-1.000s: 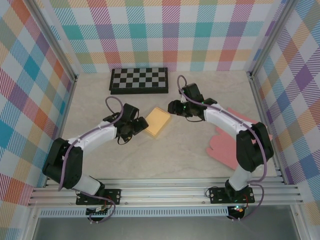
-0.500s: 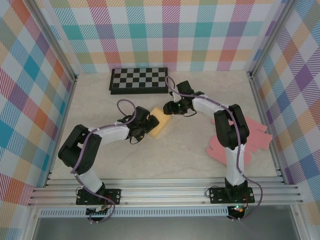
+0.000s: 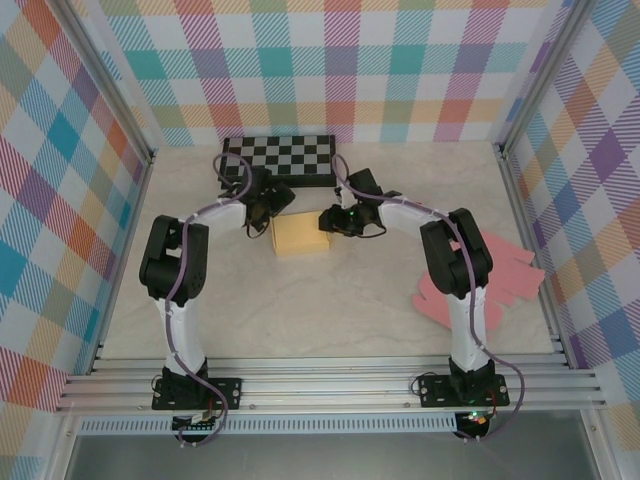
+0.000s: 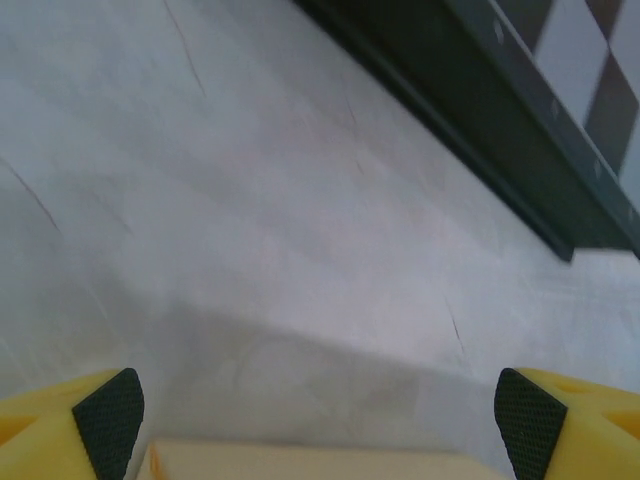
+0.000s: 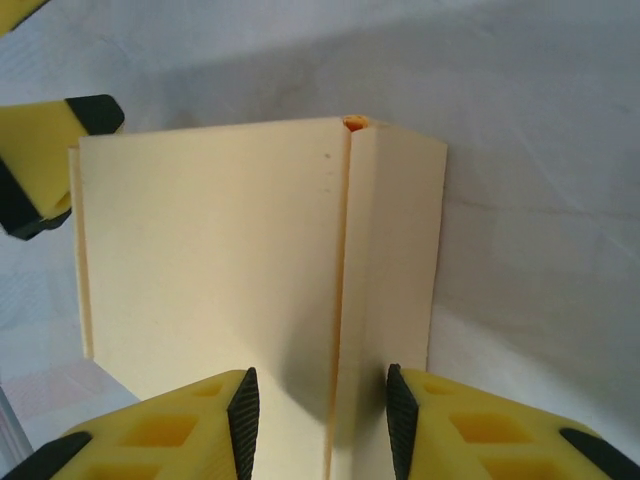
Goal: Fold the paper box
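Near the checkerboard [image 3: 278, 158] on the counter [image 3: 300, 320], the yellow paper box [image 3: 300, 235] lies between both arms. The left jaws stand released wide at its edge. The right jaws straddle its seam, whether clenched I cannot tell.

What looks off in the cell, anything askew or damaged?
Nothing spilled or torn. The pink sheets lie in a skewed, overlapping heap on the far right, with their edges unaligned. The yellow paper box shows a slightly gaping seam along one folded panel.
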